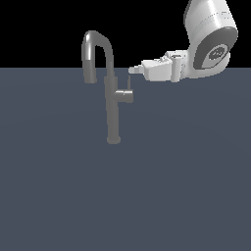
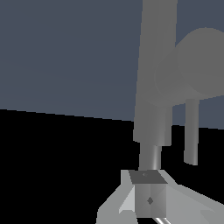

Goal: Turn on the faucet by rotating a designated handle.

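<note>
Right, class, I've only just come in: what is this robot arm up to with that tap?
A white robot arm has brought its gripper up beside the faucet, level with the top of the thin lever on the handle. The fingertips sit right at the lever's tip; contact can't be confirmed. Nothing shows the handle turned yet, and no water is visible at the spout.

The exterior view looks from a distance and somewhat above across the dark table, taking in the whole faucet upright and the arm entering from the exterior view's right. The wrist view sits very near, just behind the tool, facing the faucet. Both views share the post, the handle and the tool's tip.
</note>
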